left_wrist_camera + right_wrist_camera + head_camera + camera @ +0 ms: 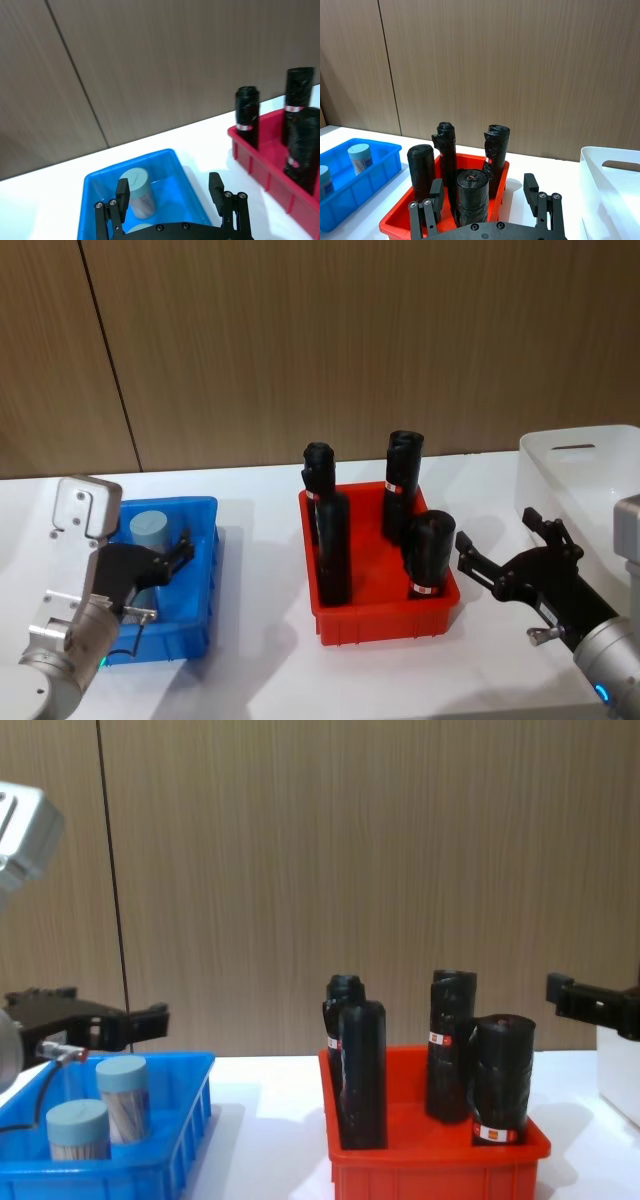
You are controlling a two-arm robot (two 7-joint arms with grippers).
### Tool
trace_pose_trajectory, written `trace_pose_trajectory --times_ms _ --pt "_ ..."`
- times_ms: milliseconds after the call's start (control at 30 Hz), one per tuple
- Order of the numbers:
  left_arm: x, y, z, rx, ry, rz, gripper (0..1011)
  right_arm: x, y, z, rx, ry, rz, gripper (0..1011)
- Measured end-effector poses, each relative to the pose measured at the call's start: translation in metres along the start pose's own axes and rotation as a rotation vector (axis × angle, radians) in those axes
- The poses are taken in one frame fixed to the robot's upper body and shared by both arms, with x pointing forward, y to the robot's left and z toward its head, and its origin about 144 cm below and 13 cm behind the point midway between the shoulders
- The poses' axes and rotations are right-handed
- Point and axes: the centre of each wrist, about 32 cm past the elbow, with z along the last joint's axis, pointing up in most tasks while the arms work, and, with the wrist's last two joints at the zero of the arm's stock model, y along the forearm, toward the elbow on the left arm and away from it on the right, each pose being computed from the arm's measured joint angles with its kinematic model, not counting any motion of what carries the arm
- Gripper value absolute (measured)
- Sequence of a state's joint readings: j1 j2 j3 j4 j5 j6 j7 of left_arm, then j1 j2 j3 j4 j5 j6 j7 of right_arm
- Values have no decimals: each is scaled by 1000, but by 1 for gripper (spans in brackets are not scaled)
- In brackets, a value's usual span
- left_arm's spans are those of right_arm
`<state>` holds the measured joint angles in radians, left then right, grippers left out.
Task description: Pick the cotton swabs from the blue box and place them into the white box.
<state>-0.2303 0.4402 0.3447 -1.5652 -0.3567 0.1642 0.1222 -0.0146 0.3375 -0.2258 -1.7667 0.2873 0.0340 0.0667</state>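
Two clear tubs of cotton swabs (123,1098), grey-blue lids on top, thin sticks inside. Upright, long axes vertical, in the blue box (197,1140) at lower left. Left gripper (168,578) spread wide above them, grasping nothing. Right gripper (497,530) likewise spread, lower right, between the red bin (385,620) and the white box (590,480).

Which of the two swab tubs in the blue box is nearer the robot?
The left tub, lower in the chest view; the other tub stands behind it, rightward.
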Motion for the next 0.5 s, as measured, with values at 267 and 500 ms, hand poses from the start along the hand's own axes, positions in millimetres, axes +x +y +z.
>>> trace_pose_trajectory --times_ms 267,500 --pt "11 -7 -2 66 34 59 1004 0 0 0 0 0 0 1002" --pt "17 -15 -4 120 60 85 1004 0 0 0 0 0 0 1002"
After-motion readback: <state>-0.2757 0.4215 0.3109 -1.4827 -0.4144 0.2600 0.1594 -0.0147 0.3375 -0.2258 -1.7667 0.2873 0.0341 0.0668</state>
